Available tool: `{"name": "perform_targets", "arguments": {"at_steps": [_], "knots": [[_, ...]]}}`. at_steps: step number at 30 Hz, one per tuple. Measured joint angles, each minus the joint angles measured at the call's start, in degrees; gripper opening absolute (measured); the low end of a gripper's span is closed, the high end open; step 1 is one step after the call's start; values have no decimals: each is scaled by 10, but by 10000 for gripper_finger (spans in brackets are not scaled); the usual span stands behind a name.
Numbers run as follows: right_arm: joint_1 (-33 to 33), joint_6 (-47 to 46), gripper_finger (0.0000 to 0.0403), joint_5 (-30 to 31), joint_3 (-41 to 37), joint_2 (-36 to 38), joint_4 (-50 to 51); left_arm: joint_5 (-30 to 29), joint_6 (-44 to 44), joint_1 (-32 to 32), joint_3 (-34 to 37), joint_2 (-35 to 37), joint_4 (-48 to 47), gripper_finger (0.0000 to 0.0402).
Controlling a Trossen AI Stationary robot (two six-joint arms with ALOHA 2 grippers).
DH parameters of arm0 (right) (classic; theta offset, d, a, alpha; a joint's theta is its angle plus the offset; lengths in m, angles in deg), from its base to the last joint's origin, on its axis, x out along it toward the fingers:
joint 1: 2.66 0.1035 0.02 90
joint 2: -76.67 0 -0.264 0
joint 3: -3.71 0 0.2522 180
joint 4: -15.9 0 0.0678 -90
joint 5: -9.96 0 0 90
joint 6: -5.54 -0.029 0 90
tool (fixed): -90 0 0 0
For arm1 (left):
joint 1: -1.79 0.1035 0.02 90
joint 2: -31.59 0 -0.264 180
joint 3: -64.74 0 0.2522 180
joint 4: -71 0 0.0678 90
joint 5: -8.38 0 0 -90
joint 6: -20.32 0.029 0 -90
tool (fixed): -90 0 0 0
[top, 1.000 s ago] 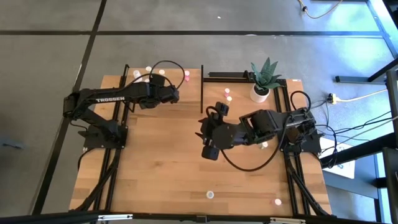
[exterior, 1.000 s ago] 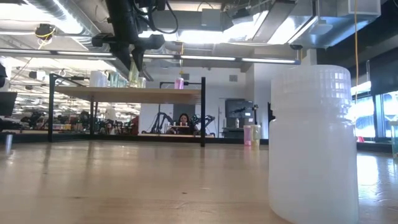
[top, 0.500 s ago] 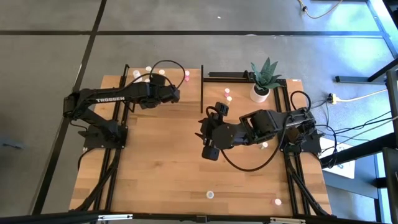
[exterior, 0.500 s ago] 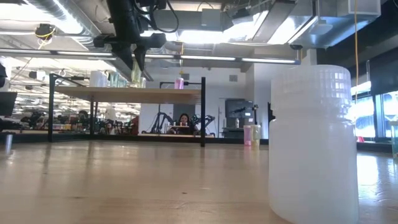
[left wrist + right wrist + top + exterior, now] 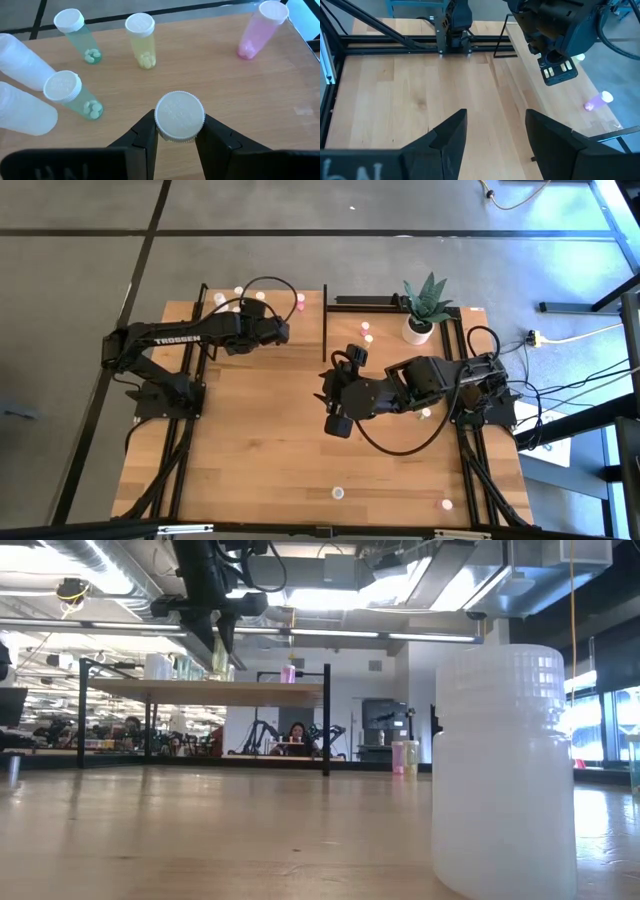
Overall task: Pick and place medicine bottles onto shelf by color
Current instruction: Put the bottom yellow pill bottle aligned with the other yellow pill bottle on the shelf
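My left gripper reaches over the shelf at the table's far left and is shut on a medicine bottle with a white cap. Standing on the shelf beyond it are two green bottles, a yellow one, a pink one and two whitish ones. My right gripper hangs open above the middle of the table, with nothing between its fingers. My left gripper pinches the bottle between its two fingers at the sides of the cap end. The fingers slant down from the table's left. The cap faces back toward the wrist and hides the body. I cannot tell whether the bottle's base touches the shelf.
Loose bottles lie on the table: white and pink near the front edge, two beside the potted plant, one under the right arm. A whitish bottle stands close before the low camera.
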Motion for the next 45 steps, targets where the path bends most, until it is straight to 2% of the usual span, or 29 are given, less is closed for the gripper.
{"name": "perform_targets", "arguments": {"at_steps": [8, 13, 22, 30, 45], "knots": [[-1, 0, 202, 0, 0, 0, -16, -3, -29, 4, 24, -1, 11, 102], [-1, 1, 202, 20, 0, 0, -29, -24, -39, 13, 31, -1, 19, 103], [-2, 1, 202, 28, 0, 0, -31, -6, -37, 44, 31, -1, 27, 103], [-4, 2, 202, 35, 0, 0, -31, 13, 4, 63, 31, -1, 65, 103], [-5, 16, 202, 36, 0, 0, -31, 16, 6, 65, 31, -1, 59, 105]]}}
